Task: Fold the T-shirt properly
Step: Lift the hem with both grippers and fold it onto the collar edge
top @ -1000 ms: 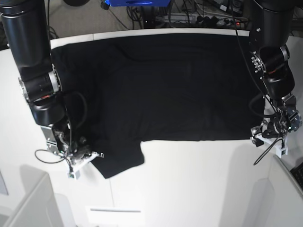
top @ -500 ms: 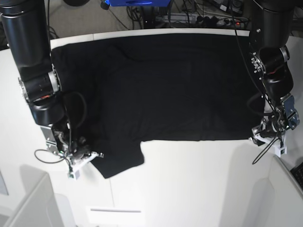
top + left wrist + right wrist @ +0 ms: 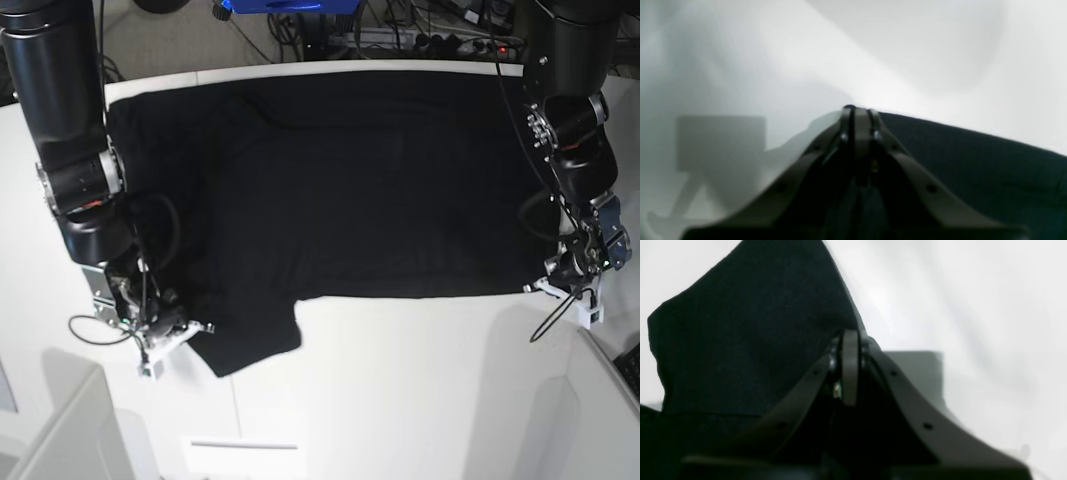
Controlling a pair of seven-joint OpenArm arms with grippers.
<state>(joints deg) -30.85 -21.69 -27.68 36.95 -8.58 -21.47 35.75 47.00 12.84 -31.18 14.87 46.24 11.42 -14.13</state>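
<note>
Left end effector (image 3: 858, 115) pinched on matte black T-shirt (image 3: 370, 190) corner

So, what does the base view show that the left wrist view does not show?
Only the base view shows the whole T-shirt spread flat, plain black side up, both arms, and the right pincer at the sleeve. Only the left wrist view shows the left pincer up close, shut at the cloth's edge, though any pinched cloth is hidden. Both show the black cloth, the left pincer and the white table.
</note>
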